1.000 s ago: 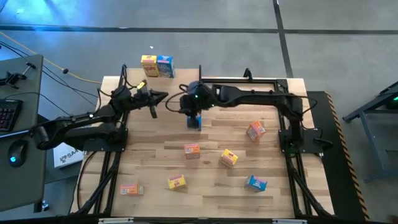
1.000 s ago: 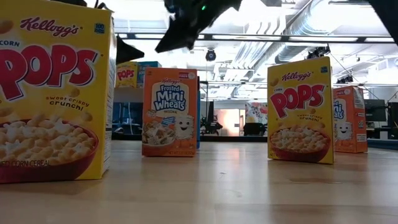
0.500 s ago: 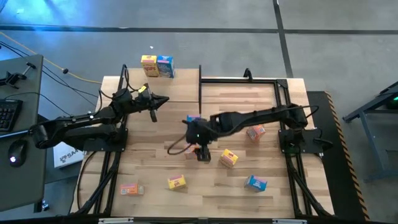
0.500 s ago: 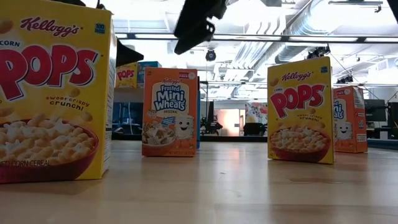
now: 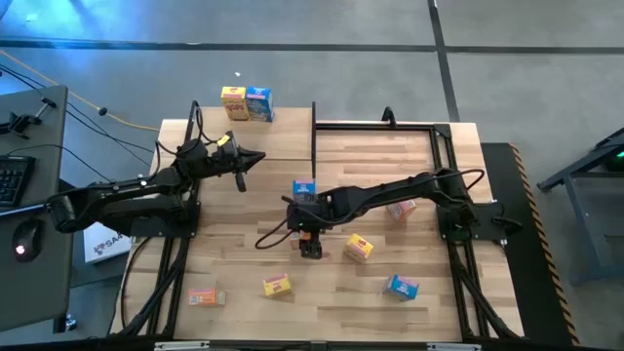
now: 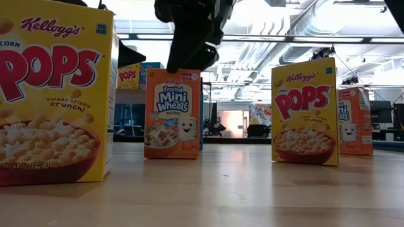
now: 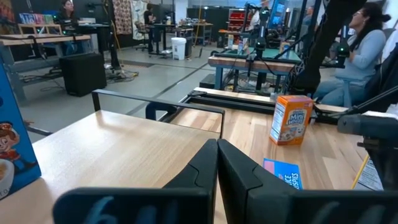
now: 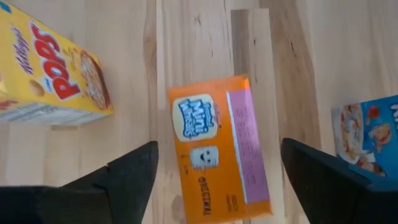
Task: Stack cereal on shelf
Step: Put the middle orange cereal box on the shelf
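Observation:
An orange Mini Wheats cereal box [image 8: 217, 155] [image 5: 298, 234] stands upright at mid-table. My right gripper [image 5: 310, 244] [image 6: 191, 60] hovers open just over its top, one finger on each side [image 8: 134, 174]; I see no touch. A blue cereal box [image 5: 304, 189] stands upright farther back. The shelf [image 5: 268, 141] [image 7: 118, 149] is at the far left, with a yellow box [image 5: 234, 101] and a blue box [image 5: 258, 102] standing on it. My left gripper [image 5: 255, 156] [image 7: 216, 155] waits shut above the shelf.
Loose cereal boxes stand around: yellow [image 5: 359, 248] and blue [image 5: 401, 287] to the right, yellow [image 5: 277, 286] and orange [image 5: 202, 296] near the front edge, orange [image 5: 400, 206] by the right arm. A black frame [image 5: 314, 127] borders the shelf. People sit beyond the table.
My right gripper has gone from over the blue box toward the table's near edge and then down over the orange box, and its fingers have opened. The blue box stays standing where the gripper was.

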### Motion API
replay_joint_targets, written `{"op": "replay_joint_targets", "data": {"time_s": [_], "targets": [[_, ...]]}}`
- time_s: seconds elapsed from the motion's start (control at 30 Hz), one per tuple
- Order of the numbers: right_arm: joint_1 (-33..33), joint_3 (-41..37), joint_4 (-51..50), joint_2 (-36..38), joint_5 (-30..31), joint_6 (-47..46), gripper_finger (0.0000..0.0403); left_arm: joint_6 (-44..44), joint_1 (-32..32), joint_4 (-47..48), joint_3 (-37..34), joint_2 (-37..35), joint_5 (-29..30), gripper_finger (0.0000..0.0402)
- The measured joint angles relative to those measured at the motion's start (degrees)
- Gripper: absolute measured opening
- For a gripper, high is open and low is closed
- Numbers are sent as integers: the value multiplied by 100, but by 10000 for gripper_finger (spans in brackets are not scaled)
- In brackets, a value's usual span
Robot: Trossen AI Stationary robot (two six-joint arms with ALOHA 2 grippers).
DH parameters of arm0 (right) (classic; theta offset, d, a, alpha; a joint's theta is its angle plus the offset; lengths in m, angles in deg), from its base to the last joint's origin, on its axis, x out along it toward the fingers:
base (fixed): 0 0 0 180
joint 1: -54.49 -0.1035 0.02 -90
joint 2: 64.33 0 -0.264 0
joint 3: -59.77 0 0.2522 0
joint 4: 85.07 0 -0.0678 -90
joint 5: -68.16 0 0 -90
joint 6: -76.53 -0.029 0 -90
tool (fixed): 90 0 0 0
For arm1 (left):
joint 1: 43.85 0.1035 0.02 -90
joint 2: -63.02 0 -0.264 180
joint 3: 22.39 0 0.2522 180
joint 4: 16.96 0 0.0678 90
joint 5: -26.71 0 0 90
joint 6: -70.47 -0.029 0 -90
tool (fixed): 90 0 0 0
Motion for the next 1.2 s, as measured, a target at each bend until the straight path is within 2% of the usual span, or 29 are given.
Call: {"op": "replay_joint_targets", "data": {"time_s": [0.2,0.6,0.77,0.87,1.0,1.2], "targets": [[6,-15,-35,-164,-93,19,288,-2,0,72,0,2,5,3],[67,2,9,-168,-203,150,160,-104,15,7,0,2,27,3],[68,100,-2,-92,-199,295,143,-105,15,5,0,2,27,3],[120,490,-335,-85,-198,496,149,-105,15,0,1,2,28,3],[337,1431,-901,-73,-107,1009,157,-105,15,-9,2,2,27,3],[1120,2909,-1526,-59,48,2072,158,-105,15,-11,2,2,31,3]]}}
